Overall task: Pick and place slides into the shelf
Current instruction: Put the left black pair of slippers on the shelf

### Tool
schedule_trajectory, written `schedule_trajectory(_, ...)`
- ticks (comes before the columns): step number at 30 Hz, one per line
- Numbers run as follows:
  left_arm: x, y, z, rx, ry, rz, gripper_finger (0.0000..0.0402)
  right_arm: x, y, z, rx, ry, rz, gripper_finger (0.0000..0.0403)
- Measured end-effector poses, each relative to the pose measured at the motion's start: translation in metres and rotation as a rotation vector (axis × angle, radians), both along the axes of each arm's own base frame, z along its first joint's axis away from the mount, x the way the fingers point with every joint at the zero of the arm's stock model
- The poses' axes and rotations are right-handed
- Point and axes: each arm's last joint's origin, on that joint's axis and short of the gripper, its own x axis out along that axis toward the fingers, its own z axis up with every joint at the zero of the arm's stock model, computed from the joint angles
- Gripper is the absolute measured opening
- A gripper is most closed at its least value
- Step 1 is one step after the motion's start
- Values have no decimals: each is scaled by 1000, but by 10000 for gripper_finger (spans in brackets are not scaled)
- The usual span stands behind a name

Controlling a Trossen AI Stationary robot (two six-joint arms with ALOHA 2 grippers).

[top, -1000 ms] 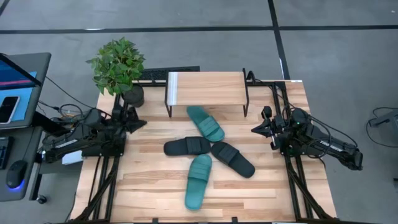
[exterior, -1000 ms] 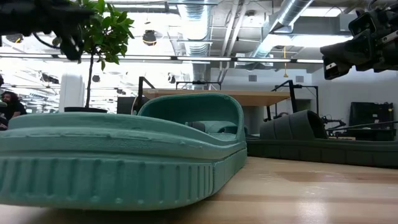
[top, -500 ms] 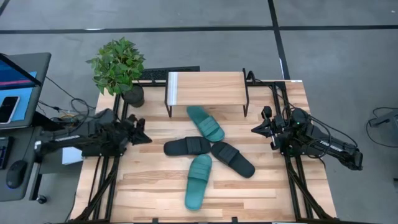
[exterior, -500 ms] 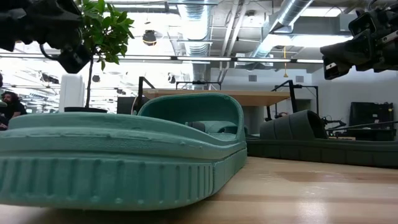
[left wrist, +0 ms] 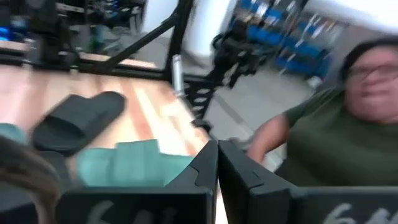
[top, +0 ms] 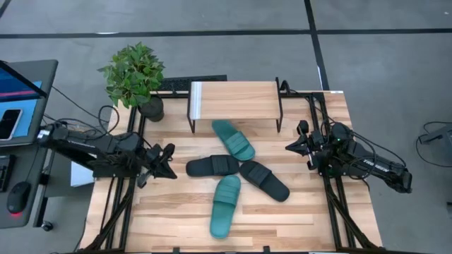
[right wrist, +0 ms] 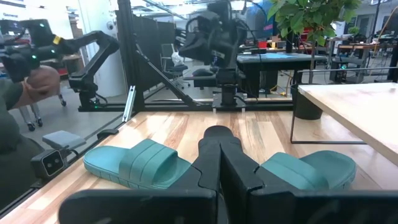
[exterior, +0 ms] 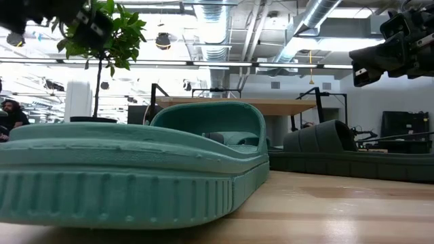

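Left claw point(top: 169, 161) has swung toward the black slide point(top: 212, 166), fingers closed, gripping nothing.

Overhead looking down, low tabletop level, two wrist views

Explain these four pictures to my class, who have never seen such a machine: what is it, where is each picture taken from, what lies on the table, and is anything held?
It is a robot with two dark arms at a wooden table. One picture looks straight down, one looks level from the tabletop, and one comes from each wrist.

On the table lie four slides: two teal slides and two black slides. Behind them stands the shelf, with a potted plant beside it.

The left end effector is near a black slide; the right end effector waits at the right side. Both are shut and hold nothing.
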Motion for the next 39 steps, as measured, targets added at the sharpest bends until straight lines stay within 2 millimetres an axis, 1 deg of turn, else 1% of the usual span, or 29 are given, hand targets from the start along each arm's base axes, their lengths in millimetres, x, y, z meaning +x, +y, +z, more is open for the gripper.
schedule_trajectory(3,5,-7,11,131,47,86,0,0,0,0,0,0,0,0)
schedule_trajectory(8,16,-16,29,324,151,294,0,0,0,0,0,0,0,0)
schedule_trajectory(12,26,-23,36,423,231,354,0,0,0,0,0,0,0,0)
schedule_trajectory(15,34,-30,28,540,298,308,0,0,0,0,0,0,0,0)
schedule_trajectory(19,46,-39,10,706,372,222,0,0,0,0,0,1,0,0)
schedule_trajectory(25,58,-47,-9,850,419,140,0,0,0,0,0,0,0,0)
schedule_trajectory(32,64,-50,-20,935,444,91,0,0,0,0,0,0,0,0)
schedule_trajectory(39,58,-48,-27,1071,495,-5,0,0,0,0,0,0,0,0)
